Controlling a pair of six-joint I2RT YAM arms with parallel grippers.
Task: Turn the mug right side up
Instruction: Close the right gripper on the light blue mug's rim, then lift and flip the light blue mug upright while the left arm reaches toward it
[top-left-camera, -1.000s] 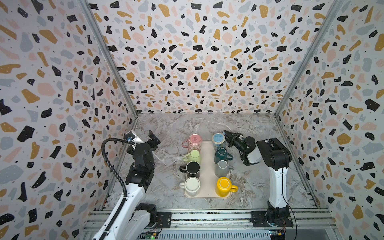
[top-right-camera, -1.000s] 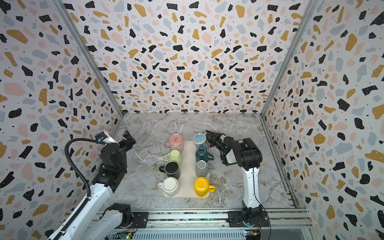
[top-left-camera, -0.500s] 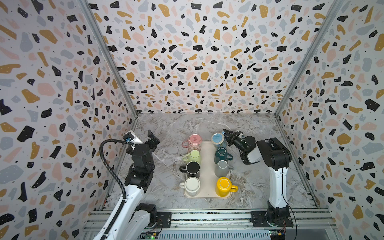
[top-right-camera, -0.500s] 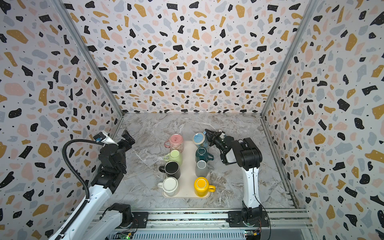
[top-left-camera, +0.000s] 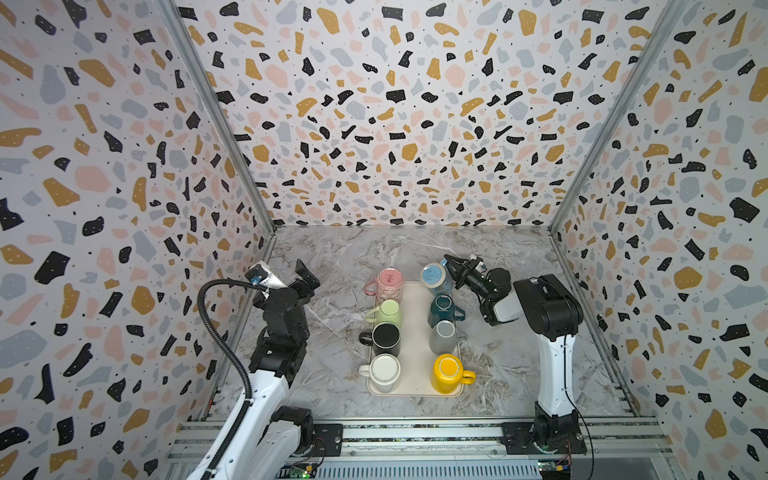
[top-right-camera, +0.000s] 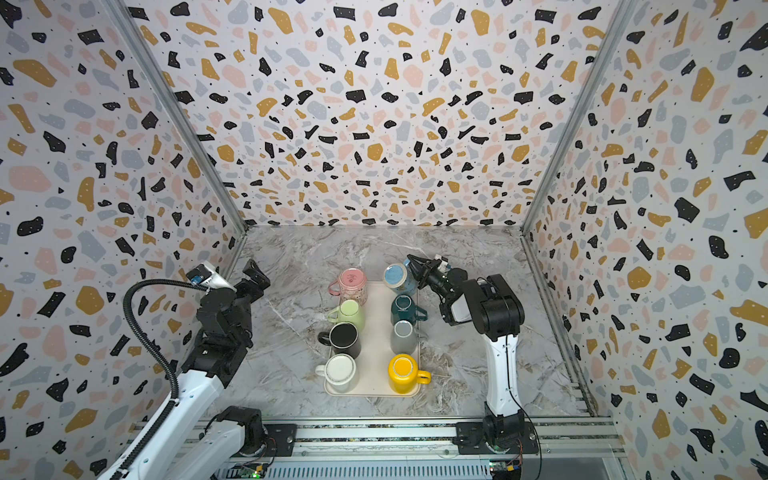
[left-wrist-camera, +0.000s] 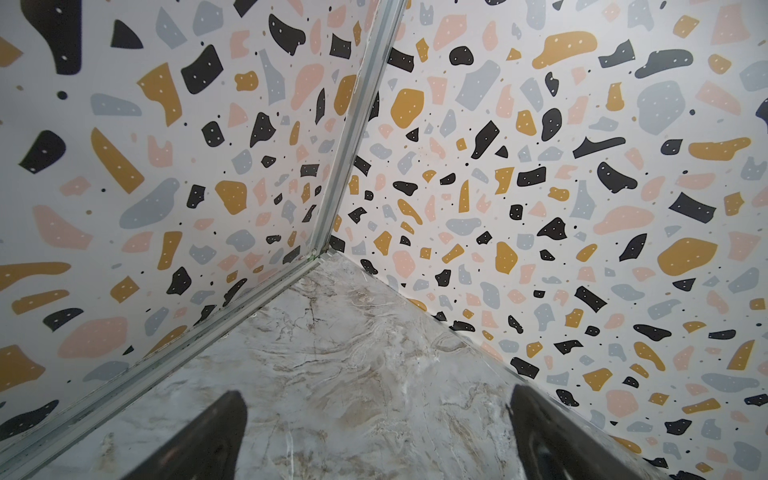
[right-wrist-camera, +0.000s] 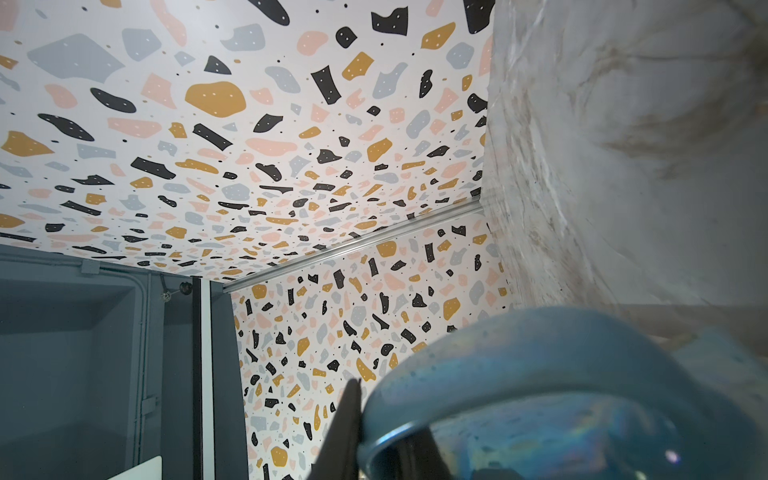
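The blue mug (top-left-camera: 434, 277) is at the far right corner of the cream tray (top-left-camera: 415, 336), just below centre in both top views. It is tipped off the vertical: its pale round end face looks up and toward the left of the frame, and its long axis slants down to the lower right, toward the right pincer (top-left-camera: 452, 266). That pincer is clamped on the handle (right-wrist-camera: 519, 374). In the right wrist view the handle arches large across the lower right, with a dark finger (right-wrist-camera: 345, 428) tight against it. Whether the mug touches the tray cannot be told. Seven other mugs (top-left-camera: 446, 372) stand in two rows down the tray. The left pincer (top-left-camera: 307, 276), at centre left, hangs over bare bench (top-left-camera: 332, 257), well apart from the tray, with its fingers (left-wrist-camera: 208, 440) spread wide.
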